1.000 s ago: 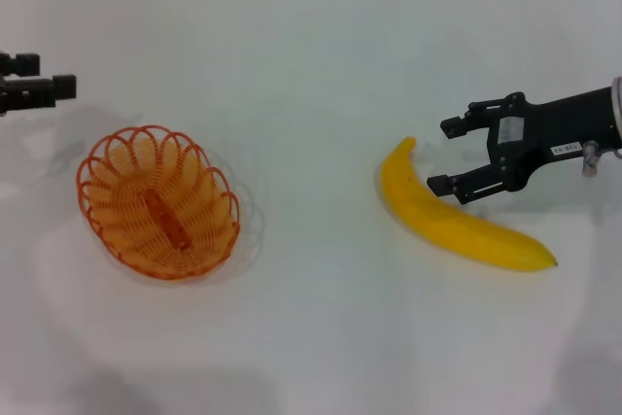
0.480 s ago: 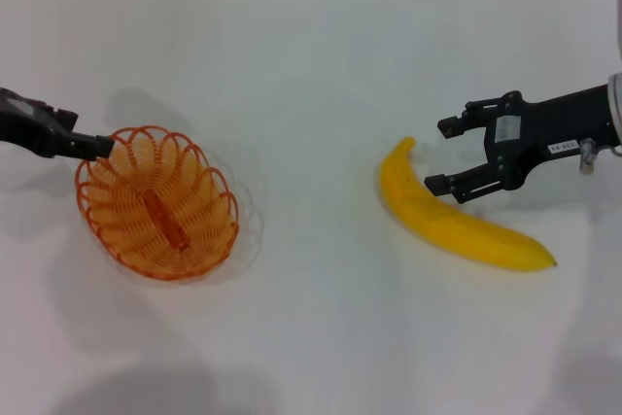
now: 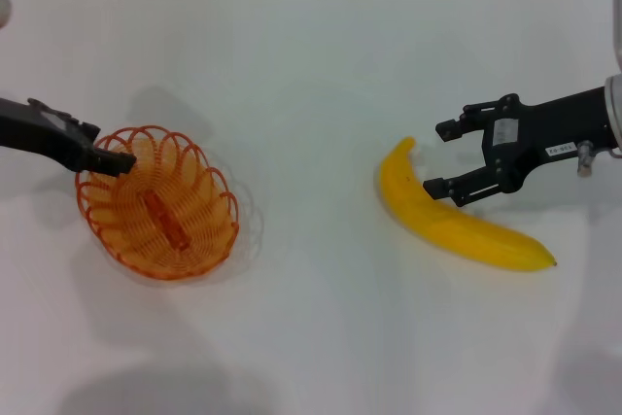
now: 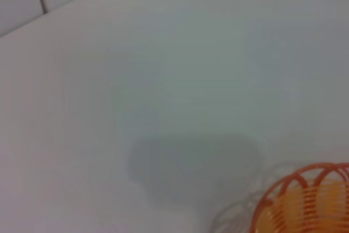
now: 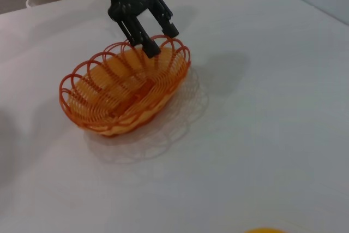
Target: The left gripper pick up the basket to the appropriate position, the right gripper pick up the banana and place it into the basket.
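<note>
Basket [image 3: 158, 203] rim — between left gripper [image 5: 156, 40] fingers [image 5: 148, 47].

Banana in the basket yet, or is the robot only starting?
Only starting. Nothing is done: the banana lies on the table, apart from the basket. In hand: the left claw is open at the basket's rim, and the open right claw is beside the banana. Lifting and dropping remain.

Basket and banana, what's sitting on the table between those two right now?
Nothing: in the head view, the white table is bare between the basket and the banana.
</note>
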Tool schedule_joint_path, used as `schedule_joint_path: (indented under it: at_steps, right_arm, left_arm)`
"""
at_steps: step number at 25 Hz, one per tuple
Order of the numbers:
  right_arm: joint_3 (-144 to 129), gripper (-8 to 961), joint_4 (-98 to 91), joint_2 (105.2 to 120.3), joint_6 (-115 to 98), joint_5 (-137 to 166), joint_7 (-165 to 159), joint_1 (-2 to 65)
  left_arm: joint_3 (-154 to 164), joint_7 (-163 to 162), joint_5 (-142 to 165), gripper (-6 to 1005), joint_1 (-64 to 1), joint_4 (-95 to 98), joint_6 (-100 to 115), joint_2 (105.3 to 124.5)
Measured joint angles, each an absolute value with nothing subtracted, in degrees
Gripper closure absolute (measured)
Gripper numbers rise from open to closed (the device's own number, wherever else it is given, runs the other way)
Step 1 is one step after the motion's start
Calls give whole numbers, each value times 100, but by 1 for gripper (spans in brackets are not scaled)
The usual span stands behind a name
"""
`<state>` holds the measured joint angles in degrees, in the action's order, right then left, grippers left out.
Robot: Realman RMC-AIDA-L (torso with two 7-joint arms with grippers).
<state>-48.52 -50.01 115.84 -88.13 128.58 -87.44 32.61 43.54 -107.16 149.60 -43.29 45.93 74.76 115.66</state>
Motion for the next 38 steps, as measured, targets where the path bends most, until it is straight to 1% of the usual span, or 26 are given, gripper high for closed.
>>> schedule_joint_path:
  at_steps: [7,31,37,38]
  right_arm:
    - [-4881,56,-4993,11584,-8808,12858,-8783,3267]
    - [-4913,61,-4992,11584,-8798,12858,-8798,3279]
    - [-4913,61,-4992,11584,-8798,12858,-8798,3279]
    - [-4913,61,-4992,11584,-8798,12858,-8798,3279]
  left_arm:
    - [4422,-10687,15035,348,-4453,4343,7174,11589]
    - [4421,-10375,14973,405,-4439,4300,6965,11619]
    - [4420,-10371,14999,602,-4442,4274,6947,11623]
    - [4420,-10367,15003,714,-4449,4250,6946,11623]
